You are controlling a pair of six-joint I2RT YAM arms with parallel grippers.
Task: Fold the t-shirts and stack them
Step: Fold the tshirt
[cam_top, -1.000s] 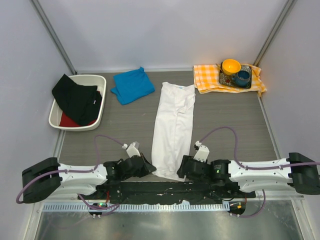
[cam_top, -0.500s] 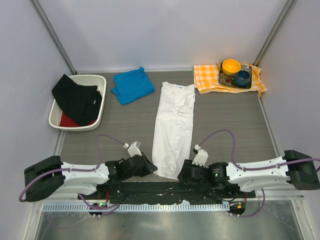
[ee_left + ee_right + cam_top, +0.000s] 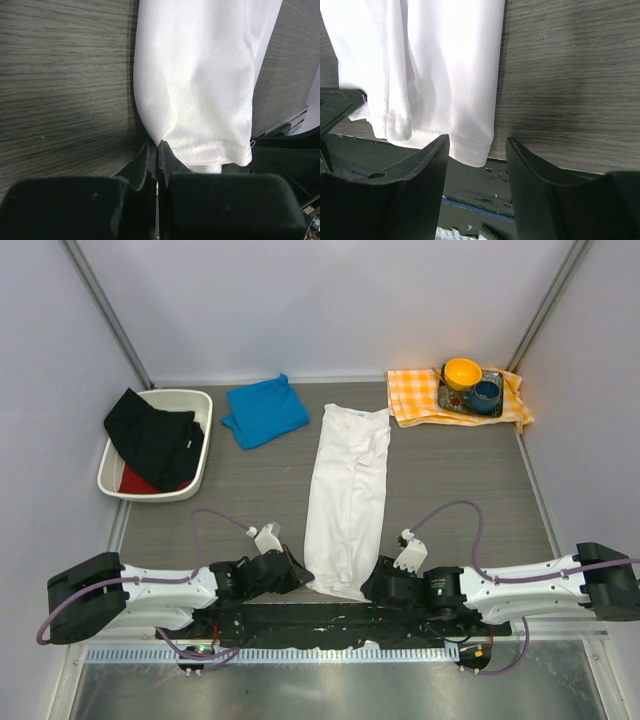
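The blue shirt (image 3: 264,412) sits folded near the far edge of the bench (image 3: 450,490), left of centre. My left hand (image 3: 157,145) is pressed together on the left hem corner of the white shirt (image 3: 348,490), which lies as a long strip running from the far edge to the near edge. My right hand (image 3: 476,145) is spread around the right hem corner, not yet gripping. The cotton looks light and limp and will likely sag, so I judge the two hem corners the places to pinch, catching every layer.
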